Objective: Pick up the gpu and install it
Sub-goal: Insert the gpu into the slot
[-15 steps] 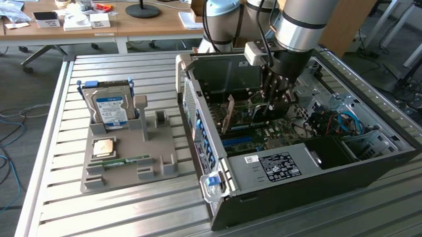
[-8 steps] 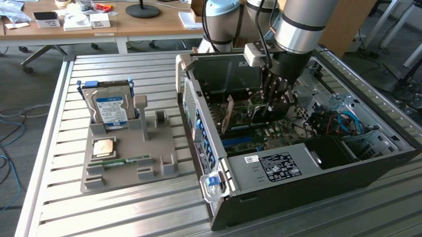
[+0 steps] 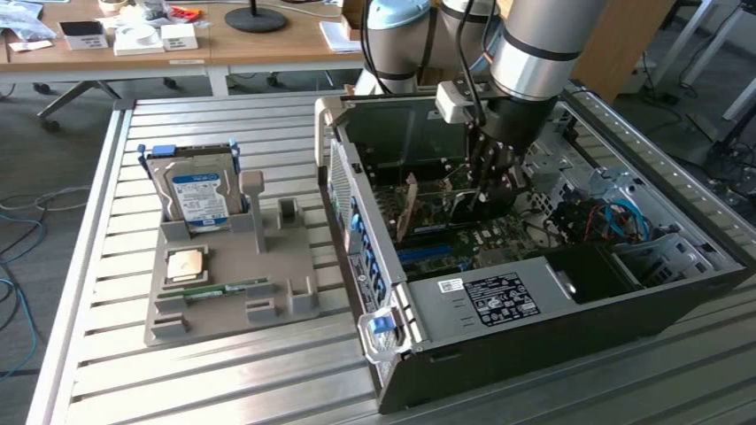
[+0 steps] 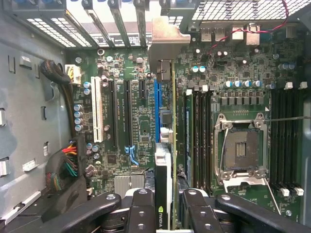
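Note:
My gripper [image 3: 482, 197] is reaching down into the open computer case [image 3: 354, 190] and is shut on the gpu [image 3: 431, 202]. The gpu stands on edge, its silver bracket toward the case's rear wall. In the wrist view the gpu [image 4: 167, 43] runs edge-on as a thin green line between the two black fingers [image 4: 141, 208], which press on either side of it. My gripper [image 4: 167, 201] holds the card directly over the motherboard [image 4: 136, 126], alongside the blue expansion slot [image 4: 156, 107]. Whether its lower edge sits in the slot is hidden.
A grey fixture tray [image 3: 283, 297] on the slatted table holds a hard drive [image 3: 198, 197], a processor chip [image 3: 187, 264] and a memory stick [image 3: 219, 290]. In the case are the power supply [image 3: 502, 297], processor socket [image 4: 240, 148], cable bundles [image 4: 63, 167] and rear slot covers [image 4: 97, 22].

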Robot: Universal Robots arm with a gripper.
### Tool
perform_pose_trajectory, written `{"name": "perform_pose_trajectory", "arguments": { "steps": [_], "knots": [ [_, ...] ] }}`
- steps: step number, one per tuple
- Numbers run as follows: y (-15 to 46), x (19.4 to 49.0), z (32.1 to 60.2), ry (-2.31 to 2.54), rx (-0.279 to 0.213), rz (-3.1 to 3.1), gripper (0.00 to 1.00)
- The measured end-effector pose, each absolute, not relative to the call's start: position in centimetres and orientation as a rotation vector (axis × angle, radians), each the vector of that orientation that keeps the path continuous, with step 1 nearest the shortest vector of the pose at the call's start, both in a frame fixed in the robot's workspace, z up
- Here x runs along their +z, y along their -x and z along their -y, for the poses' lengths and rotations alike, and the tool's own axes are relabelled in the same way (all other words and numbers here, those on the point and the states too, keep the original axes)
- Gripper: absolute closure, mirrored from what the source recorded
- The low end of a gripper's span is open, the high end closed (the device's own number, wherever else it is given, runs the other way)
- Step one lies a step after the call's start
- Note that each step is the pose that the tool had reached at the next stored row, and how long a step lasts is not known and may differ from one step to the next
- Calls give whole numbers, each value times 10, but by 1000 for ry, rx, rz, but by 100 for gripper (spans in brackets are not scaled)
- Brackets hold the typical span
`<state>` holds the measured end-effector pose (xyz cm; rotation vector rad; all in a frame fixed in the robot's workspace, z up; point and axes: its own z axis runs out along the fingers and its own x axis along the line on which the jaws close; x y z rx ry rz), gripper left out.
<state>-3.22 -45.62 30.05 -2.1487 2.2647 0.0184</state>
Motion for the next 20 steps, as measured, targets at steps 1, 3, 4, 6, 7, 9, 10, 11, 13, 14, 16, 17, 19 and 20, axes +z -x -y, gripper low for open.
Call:
{"name": "perform_pose_trajectory", "arguments": {
  "steps": [1, 3, 4, 6, 7, 9, 10, 11, 13, 14, 16, 17, 19, 20],
  "knots": [
    [32, 300, 456, 2149, 19, -2265, 73],
    [32, 300, 456, 2148, 19, -2265, 73],
    [32, 300, 456, 2148, 19, -2264, 73],
    [34, 300, 457, 2148, 19, -2264, 73],
    [34, 300, 457, 2148, 19, -2264, 73],
    [36, 300, 457, 2148, 19, -2265, 73],
    [36, 300, 458, 2149, 19, -2265, 73],
    [36, 299, 458, 2149, 19, -2264, 73],
    [36, 298, 459, 2148, 19, -2264, 73],
    [37, 297, 459, 2149, 19, -2264, 73],
    [37, 294, 459, 2148, 19, -2265, 73],
    [37, 293, 459, 2148, 18, -2265, 73],
    [38, 291, 459, 2148, 19, -2265, 73],
    [39, 290, 459, 2148, 19, -2264, 73]
  ]
}}
